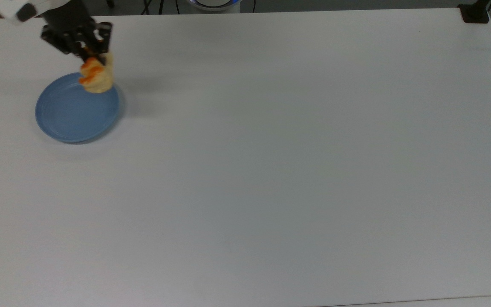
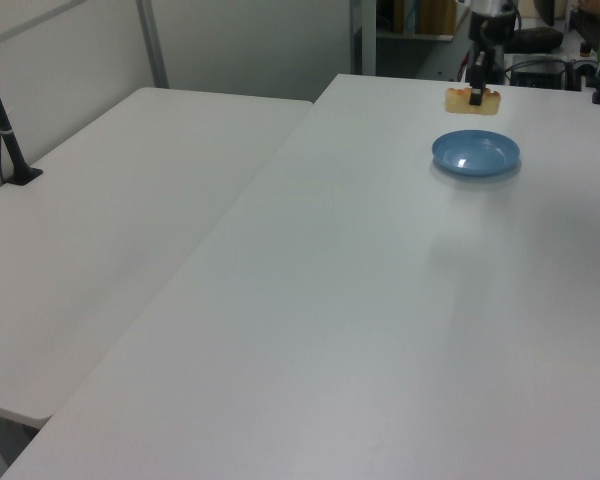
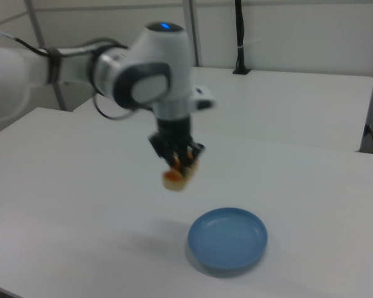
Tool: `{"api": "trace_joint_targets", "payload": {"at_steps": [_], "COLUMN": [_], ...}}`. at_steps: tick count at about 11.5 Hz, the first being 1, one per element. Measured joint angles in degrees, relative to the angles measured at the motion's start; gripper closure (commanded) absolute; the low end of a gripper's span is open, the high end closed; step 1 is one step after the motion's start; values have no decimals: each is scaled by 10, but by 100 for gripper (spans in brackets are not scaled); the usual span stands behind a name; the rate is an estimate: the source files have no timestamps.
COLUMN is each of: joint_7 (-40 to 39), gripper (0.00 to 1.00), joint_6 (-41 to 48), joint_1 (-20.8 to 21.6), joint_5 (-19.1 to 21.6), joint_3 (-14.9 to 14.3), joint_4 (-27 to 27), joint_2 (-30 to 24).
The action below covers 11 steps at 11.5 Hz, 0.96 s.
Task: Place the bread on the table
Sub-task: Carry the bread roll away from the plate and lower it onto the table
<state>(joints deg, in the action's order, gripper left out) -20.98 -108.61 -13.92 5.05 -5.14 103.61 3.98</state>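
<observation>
White table (image 1: 271, 170) | blue plate (image 1: 73, 117) bare | claw (image 1: 87, 49) grips bread (image 1: 96, 76) aloft

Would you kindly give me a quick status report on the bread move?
Claw shut on the bread, airborne. Blue plate bare below. The table open for set-down, nothing in the way.

table (image 1: 271, 170): smooth matt white | plate (image 1: 66, 119): glossy blue

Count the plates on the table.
1. The blue plate sits bare near the top view's upper left corner of the table, below the bread held up in the hand.
</observation>
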Motion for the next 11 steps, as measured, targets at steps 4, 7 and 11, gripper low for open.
{"api": "trace_joint_targets", "payload": {"at_steps": [4,7,11], "joint_7": [142,163,221], "gripper": [71,71,57], "joint_6": [-1,-70,-158], "joint_1": [8,30,59], "joint_5": [0,-31,-97], "joint_3": [132,155,155], "joint_4": [5,30,37], "joint_2": [6,53,134]}}
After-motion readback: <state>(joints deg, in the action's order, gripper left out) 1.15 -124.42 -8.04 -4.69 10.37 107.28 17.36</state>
